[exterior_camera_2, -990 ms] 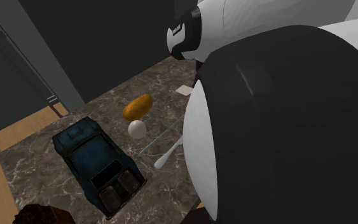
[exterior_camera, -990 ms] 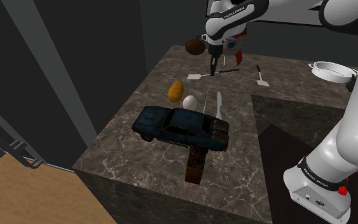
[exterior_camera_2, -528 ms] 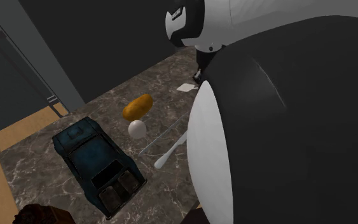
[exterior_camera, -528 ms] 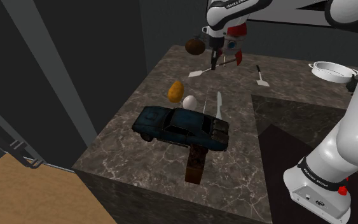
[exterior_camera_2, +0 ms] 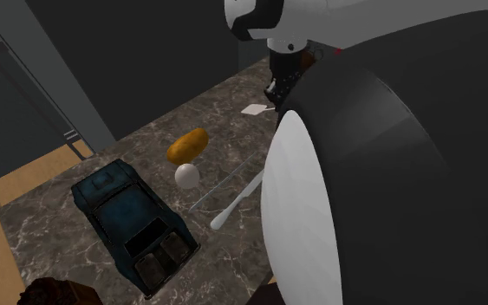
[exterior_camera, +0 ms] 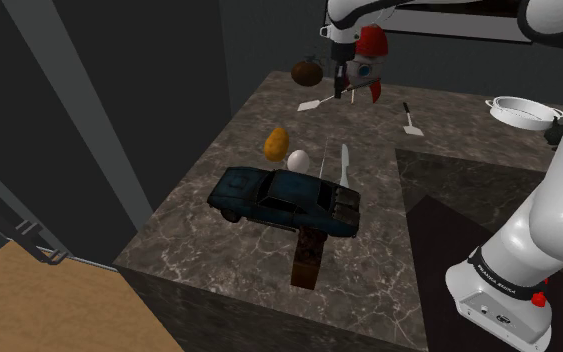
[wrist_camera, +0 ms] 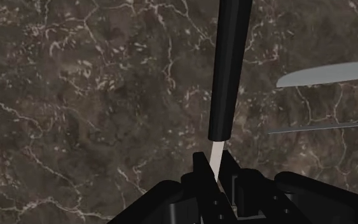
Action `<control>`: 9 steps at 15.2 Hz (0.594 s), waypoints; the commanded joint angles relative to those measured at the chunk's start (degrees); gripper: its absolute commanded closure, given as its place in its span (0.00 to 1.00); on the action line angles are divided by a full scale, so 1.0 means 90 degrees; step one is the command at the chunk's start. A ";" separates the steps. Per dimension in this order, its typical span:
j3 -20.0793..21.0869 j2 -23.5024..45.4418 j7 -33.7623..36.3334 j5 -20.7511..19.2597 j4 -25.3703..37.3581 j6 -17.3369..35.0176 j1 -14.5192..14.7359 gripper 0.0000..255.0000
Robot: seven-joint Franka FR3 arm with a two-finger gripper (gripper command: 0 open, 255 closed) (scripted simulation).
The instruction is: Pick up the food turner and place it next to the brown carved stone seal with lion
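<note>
Dim, flat light throughout; marble counter (exterior_camera: 239,255) dull and dark; white arm (exterior_camera: 559,200) above counter brightest, shaded grey along underside.

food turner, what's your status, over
Jaws shut on food turner. It hangs above the countertop. Toy car sits between it and the brown seal.

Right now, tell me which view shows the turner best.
Wrist view: the turner has its black handle close up, its pale neck clasped by the gripper. The shoulder view and the second exterior view each show its white blade, small, beside the arm.
</note>
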 commanded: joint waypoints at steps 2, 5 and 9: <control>-0.0004 -0.0058 -0.0001 -0.0011 0.0177 -0.0237 0.0001 1.00; -0.0008 -0.0082 -0.0006 -0.0016 0.0401 -0.0484 -0.0002 1.00; -0.0012 -0.0093 -0.0014 -0.0018 0.0728 -0.0822 -0.0008 1.00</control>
